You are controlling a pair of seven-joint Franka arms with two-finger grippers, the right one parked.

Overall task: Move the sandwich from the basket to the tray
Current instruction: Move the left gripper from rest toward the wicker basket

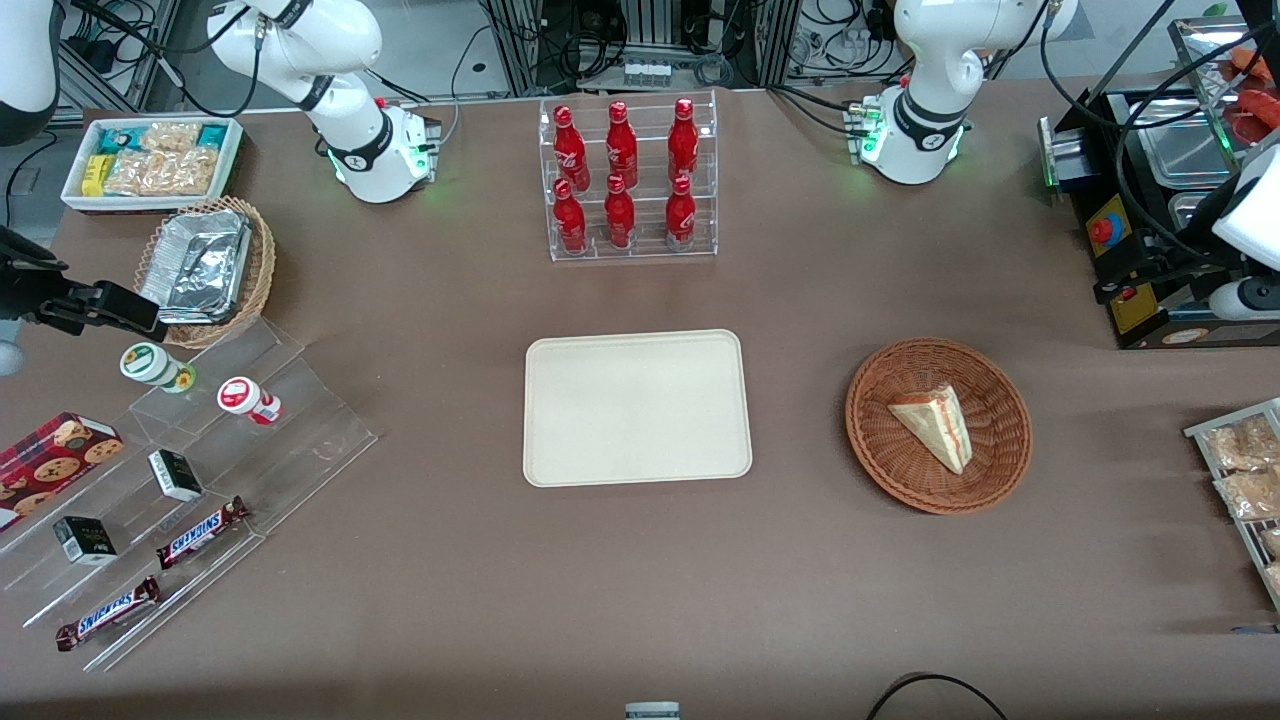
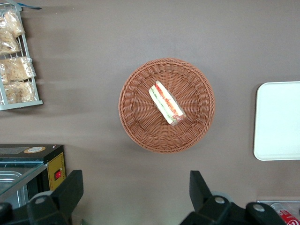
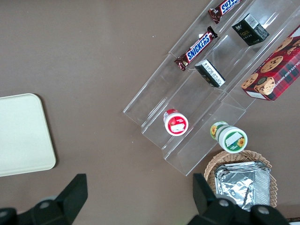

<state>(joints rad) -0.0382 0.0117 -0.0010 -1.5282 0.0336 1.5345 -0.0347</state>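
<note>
The sandwich point(image 1: 935, 425) point(image 2: 166, 103), a clear-wrapped triangular wedge, lies in the middle of the round reddish-brown basket point(image 1: 870, 420) point(image 2: 129, 103). The cream-white tray point(image 1: 637, 408) point(image 2: 279, 121) lies flat at the table's centre, beside the basket and apart from it, with nothing on it. My left gripper point(image 2: 136, 190) hangs open high above the table, between the basket and the black machine, with nothing between its black fingers point(image 2: 70, 187). It touches nothing. In the front view the arm's white wrist point(image 1: 1250, 210) and black gripper show, at the working arm's end.
A black machine point(image 1: 1140, 270) with red buttons stands close under the arm. A rack of snack packets point(image 1: 1240, 470) point(image 2: 16, 56) lies nearer the front camera. A clear stand of red bottles point(image 1: 630, 180) stands farther back than the tray. A stepped display point(image 1: 200, 470) is at the parked arm's end.
</note>
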